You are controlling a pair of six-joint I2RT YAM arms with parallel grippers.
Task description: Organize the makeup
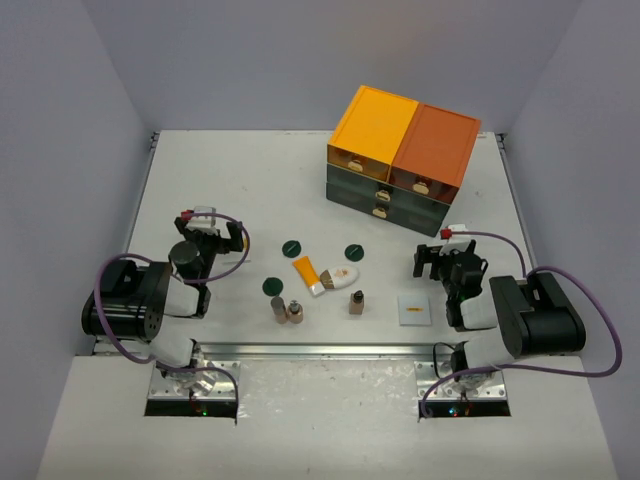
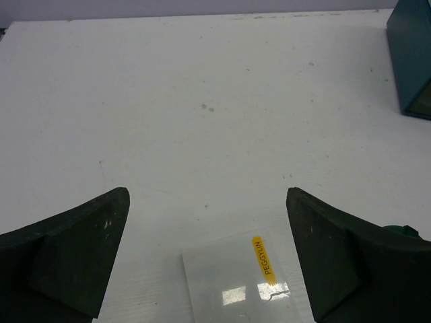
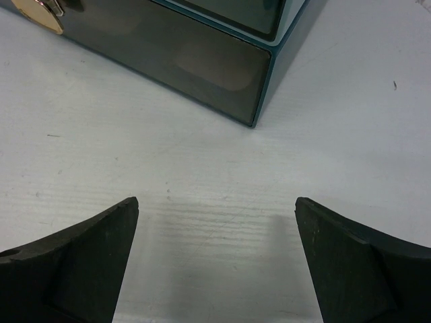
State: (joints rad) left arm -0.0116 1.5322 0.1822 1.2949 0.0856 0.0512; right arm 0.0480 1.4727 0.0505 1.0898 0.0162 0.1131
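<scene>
Three dark green discs (image 1: 291, 247) (image 1: 353, 252) (image 1: 271, 287), an orange tube (image 1: 308, 274), a white oval piece (image 1: 342, 276) and three small brown bottles (image 1: 279, 309) (image 1: 296, 312) (image 1: 356, 302) lie mid-table between the arms. A flat white square (image 1: 413, 310) with a yellow mark lies left of the right arm. My left gripper (image 1: 212, 232) (image 2: 207, 195) is open and empty. In its wrist view a clear flat square with a yellow label (image 2: 242, 282) lies on the table between the fingers. My right gripper (image 1: 440, 258) (image 3: 216, 202) is open and empty over bare table, facing the drawer chest.
The orange-topped drawer chest (image 1: 403, 160) stands at the back right. Its dark front corner (image 3: 202, 60) is close ahead of the right gripper, and its side (image 2: 411, 60) shows in the left wrist view. A green edge (image 2: 403, 231) peeks behind the left gripper's right finger.
</scene>
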